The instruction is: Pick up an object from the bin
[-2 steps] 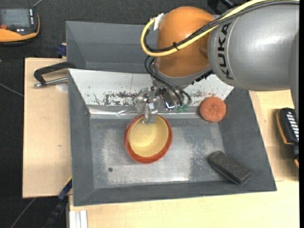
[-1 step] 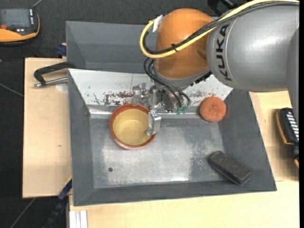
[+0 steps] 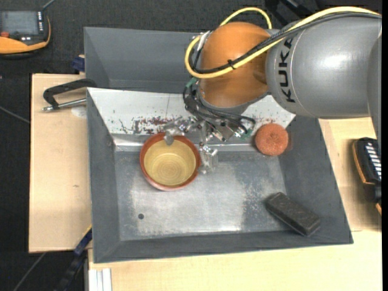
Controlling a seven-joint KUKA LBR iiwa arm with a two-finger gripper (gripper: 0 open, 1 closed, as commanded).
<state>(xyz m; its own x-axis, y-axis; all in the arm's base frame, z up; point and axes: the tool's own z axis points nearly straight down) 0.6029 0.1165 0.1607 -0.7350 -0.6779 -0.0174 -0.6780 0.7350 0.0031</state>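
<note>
A rusty-orange round lump (image 3: 271, 139) lies well apart from a black block (image 3: 293, 213).

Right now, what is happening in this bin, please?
The robot arm reaches in from the right, and its end effector is low at the far right rim of an orange-brown bowl, which stands upright on the bin floor. Nothing is lifted yet. A round orange ball and a black block lie apart to the right.

Grey sheet-metal bin (image 3: 182, 217): matt, floor scuffed and speckled pale. Round bowl (image 3: 169, 164): tan, ringed inside like turned wood, reddish-brown rim, slight sheen. Orange-red round pad (image 3: 271, 139): rough, matt, spongy-looking. Black rectangular block (image 3: 293, 213): matt, finely grained. Hand (image 3: 190, 147): bare bright metal.
</note>
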